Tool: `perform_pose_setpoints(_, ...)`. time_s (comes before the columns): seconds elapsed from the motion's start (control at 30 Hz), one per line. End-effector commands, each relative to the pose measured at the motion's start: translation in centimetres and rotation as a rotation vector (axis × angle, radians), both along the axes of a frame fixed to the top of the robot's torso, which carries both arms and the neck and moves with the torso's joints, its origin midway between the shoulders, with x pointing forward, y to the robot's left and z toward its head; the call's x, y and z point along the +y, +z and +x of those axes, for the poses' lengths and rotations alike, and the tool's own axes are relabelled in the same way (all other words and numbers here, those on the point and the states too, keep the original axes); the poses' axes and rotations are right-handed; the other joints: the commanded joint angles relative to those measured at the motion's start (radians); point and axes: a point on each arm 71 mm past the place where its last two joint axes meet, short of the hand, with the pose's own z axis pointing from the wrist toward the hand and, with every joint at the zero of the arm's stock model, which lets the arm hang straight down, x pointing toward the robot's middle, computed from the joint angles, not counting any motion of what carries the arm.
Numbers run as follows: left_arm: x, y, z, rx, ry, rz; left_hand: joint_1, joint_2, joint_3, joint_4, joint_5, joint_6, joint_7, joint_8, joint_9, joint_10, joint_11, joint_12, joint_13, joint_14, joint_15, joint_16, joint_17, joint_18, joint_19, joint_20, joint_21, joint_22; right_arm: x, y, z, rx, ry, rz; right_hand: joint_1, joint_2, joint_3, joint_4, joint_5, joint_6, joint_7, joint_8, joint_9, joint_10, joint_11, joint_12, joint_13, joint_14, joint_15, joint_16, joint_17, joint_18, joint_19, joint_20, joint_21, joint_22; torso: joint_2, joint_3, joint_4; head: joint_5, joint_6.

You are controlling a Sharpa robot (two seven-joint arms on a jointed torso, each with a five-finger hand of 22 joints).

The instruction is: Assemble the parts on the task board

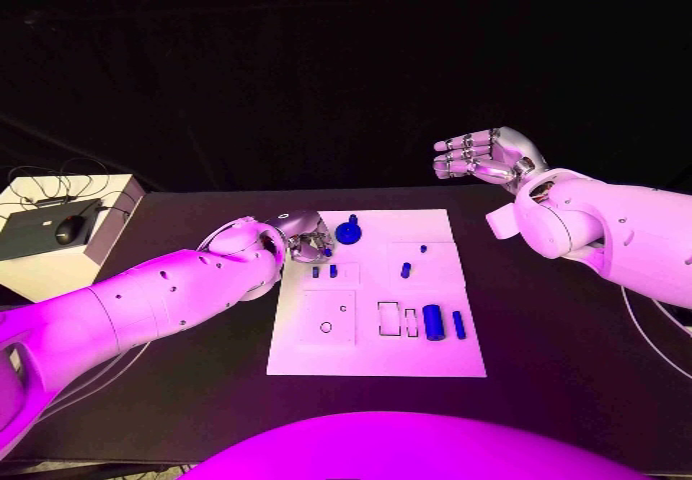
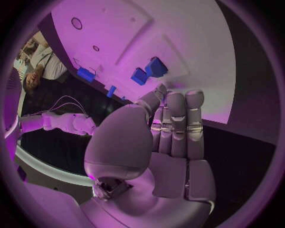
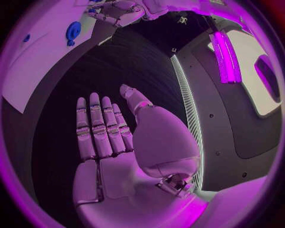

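Note:
The white task board (image 1: 378,350) lies in the middle of the black table. My left hand (image 1: 296,237) hovers at the board's far left edge, fingers curled and together, holding nothing. Its fingertips (image 2: 175,97) end just short of two small blue pegs (image 2: 147,72) standing in the board (image 2: 178,28); these pegs (image 1: 325,271) sit beside a blue round part (image 1: 349,235). A thick blue cylinder (image 1: 433,322) and a thinner one (image 1: 459,324) lie near the board's right edge. My right hand (image 1: 483,156) is raised off the table beyond the board's far right corner, flat and empty (image 3: 113,137).
Two more small blue pieces (image 1: 405,269) stand in the board's middle right. A white box (image 1: 58,240) with a dark device and cables sits at the table's far left. The round part (image 3: 73,32) and my left hand (image 3: 118,12) also appear in the right wrist view.

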Motion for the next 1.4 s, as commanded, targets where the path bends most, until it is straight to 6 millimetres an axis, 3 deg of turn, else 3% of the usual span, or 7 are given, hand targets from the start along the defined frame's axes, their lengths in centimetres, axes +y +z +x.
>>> perform_pose_setpoints(0.03, -0.17, -0.21, -0.14, 0.014, -0.008, 0.002, -0.005, -0.007, 0.006, 0.003, 0.003, 0.003, 0.006, 0.004, 0.000, -0.009, -0.001, 0.001, -0.001, -0.006, 0.000, -0.004, 0.001, 0.010, -0.005, 0.002, -0.005, 0.041, 0.08, 0.08, -0.04, -0.007, 0.012, 0.002, -0.006, 0.000, 0.004, 0.001, 0.005, 0.006, 0.003, -0.002, 0.001, 0.003, -0.001, -0.004, 0.001, 0.004, -0.003, -0.003, -0.001, 0.004, 0.000, -0.006, 0.002, -0.001, 0.000, 0.0005, -0.0006, 0.000, 0.000)
perform_pose_setpoints(0.5, -0.07, -0.24, -0.16, 0.025, -0.005, -0.002, -0.011, -0.018, 0.013, 0.006, 0.003, -0.038, -0.003, 0.003, -0.001, -0.017, -0.001, 0.002, -0.001, -0.010, 0.001, -0.004, 0.002, 0.018, -0.011, 0.007, -0.019, 0.037, 0.01, 0.08, -0.04, -0.007, 0.010, 0.001, -0.006, 0.000, 0.004, 0.001, 0.005, 0.006, 0.003, -0.002, 0.001, 0.003, -0.001, -0.004, 0.001, 0.004, -0.003, -0.003, -0.001, 0.004, 0.000, -0.006, 0.002, -0.001, 0.000, 0.0000, 0.0000, -0.002, 0.000)
perform_pose_setpoints(1.1, 0.20, -0.26, -0.09, 0.024, 0.010, 0.003, -0.010, -0.033, 0.022, 0.009, 0.003, -0.133, -0.024, 0.002, -0.002, -0.017, -0.003, 0.005, 0.000, -0.011, 0.000, -0.005, 0.003, 0.028, -0.011, 0.014, -0.023, 0.037, -0.01, 0.05, 0.00, -0.006, 0.011, 0.000, -0.004, -0.001, 0.008, 0.003, 0.005, 0.007, 0.003, -0.003, 0.000, 0.004, -0.001, -0.004, 0.001, 0.005, -0.003, -0.003, -0.001, 0.004, 0.000, -0.006, 0.002, -0.001, 0.000, 0.0004, 0.0002, -0.003, 0.000)
perform_pose_setpoints(1.4, 0.42, -0.26, -0.09, 0.023, 0.016, 0.008, -0.008, -0.033, 0.023, 0.009, 0.003, -0.130, -0.022, 0.002, -0.002, -0.014, -0.004, 0.007, 0.000, -0.011, -0.001, -0.005, 0.003, 0.029, -0.010, 0.015, -0.021, 0.038, -0.08, 0.04, 0.00, -0.006, 0.009, 0.000, -0.004, -0.001, 0.008, 0.003, 0.005, 0.007, 0.003, -0.003, 0.000, 0.004, -0.001, -0.004, 0.001, 0.005, -0.003, -0.003, -0.001, 0.004, 0.000, -0.006, 0.002, -0.001, 0.000, 0.0002, 0.0001, -0.003, 0.000)
